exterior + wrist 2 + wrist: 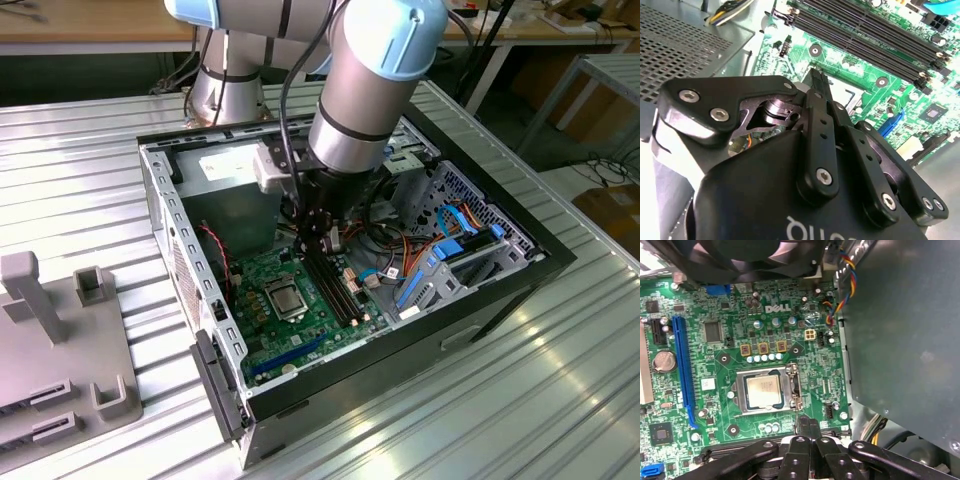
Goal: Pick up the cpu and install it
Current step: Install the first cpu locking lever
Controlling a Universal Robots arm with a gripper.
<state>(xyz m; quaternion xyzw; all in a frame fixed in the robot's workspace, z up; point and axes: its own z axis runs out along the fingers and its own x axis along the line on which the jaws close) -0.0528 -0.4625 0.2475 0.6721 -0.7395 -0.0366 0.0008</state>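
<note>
The cpu (763,388), a thin square with a pale matte metal top, is seen seated in the silver-framed socket (792,390) on the green motherboard (715,355). In the first wrist view it lies at about eleven o'clock from the hand (807,426), close by. The black fingers are pressed together, holding nothing.

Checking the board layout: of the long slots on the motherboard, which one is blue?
The single blue slot, alone on the side of the cpu away from the tool; the black memory slots are grouped together.
</note>
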